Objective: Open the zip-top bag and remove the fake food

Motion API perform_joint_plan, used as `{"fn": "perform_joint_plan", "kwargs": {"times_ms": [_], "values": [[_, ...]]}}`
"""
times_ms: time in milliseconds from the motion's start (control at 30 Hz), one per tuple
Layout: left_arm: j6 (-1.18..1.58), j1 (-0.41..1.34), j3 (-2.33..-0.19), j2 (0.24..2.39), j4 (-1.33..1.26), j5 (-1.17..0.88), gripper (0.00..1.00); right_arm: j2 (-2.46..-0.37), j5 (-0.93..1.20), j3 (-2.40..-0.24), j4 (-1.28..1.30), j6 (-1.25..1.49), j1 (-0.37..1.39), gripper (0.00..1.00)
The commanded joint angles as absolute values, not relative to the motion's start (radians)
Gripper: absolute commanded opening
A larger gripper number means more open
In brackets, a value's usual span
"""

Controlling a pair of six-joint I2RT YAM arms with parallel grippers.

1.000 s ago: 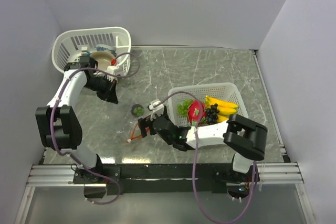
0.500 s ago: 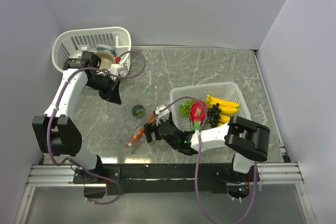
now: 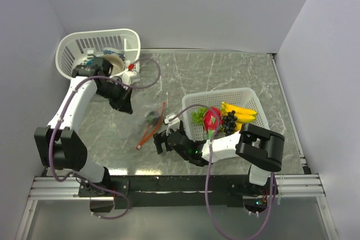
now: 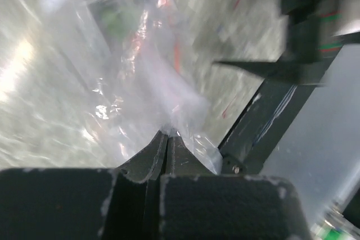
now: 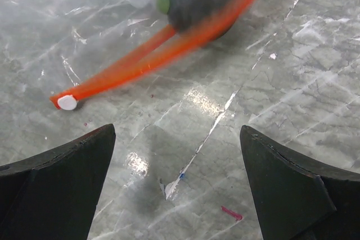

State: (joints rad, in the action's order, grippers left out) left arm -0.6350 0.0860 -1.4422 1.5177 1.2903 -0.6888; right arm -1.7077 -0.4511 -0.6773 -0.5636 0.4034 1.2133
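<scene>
The clear zip-top bag (image 3: 145, 125) hangs between the arms with its orange-red zip strip (image 3: 152, 130) slanting down to the table. My left gripper (image 3: 127, 105) is shut on a bag corner, with plastic pinched at the closed jaws (image 4: 169, 133). A green and dark toy food (image 3: 151, 117) sits inside the bag, blurred in the right wrist view (image 5: 188, 1). My right gripper (image 3: 160, 141) is open and empty just above the table, near the strip's lower end (image 5: 140, 63) and its white tab (image 5: 67, 102). A banana bunch (image 3: 239, 113) and dragon fruit (image 3: 210, 118) lie in the right basket.
The white mesh basket (image 3: 225, 92) at right also holds dark grapes (image 3: 228, 122) and a green piece (image 3: 197, 115). A second white basket (image 3: 95, 40) at back left holds a tan bowl (image 3: 112, 64). Grey walls enclose the marble table (image 3: 225, 71).
My right gripper still sits open. My left gripper has moved right and lifted the bag, so the strip's upper end swung up.
</scene>
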Motion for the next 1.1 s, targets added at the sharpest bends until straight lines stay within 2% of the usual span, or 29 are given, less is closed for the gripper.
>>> {"fn": "perform_joint_plan", "kwargs": {"times_ms": [0,100,267,467,800,1067], "values": [[-0.669,0.029,-1.324,1.591,1.184,-0.591,0.01,-1.733,-0.471,-0.718,-0.594,0.4,1.22,1.0],[-0.684,-0.024,-1.318,1.647,1.161,-0.568,0.01,-1.752,-0.479,-0.727,-0.594,0.377,1.22,1.0],[-0.686,-0.077,-1.266,1.686,1.033,-0.402,0.01,-1.795,-0.476,-0.765,-0.591,0.353,1.215,1.0],[-0.686,-0.078,-1.163,1.72,0.898,-0.282,0.01,-1.835,-0.45,-0.825,-0.6,0.316,1.175,1.0],[-0.71,-0.08,-1.143,1.741,0.884,-0.278,0.01,-1.917,-0.269,-1.015,-0.565,0.206,1.065,1.0],[-0.715,-0.078,-1.154,1.755,0.882,-0.291,0.01,-2.022,-0.101,-1.169,-0.47,0.176,1.043,1.0]]}}
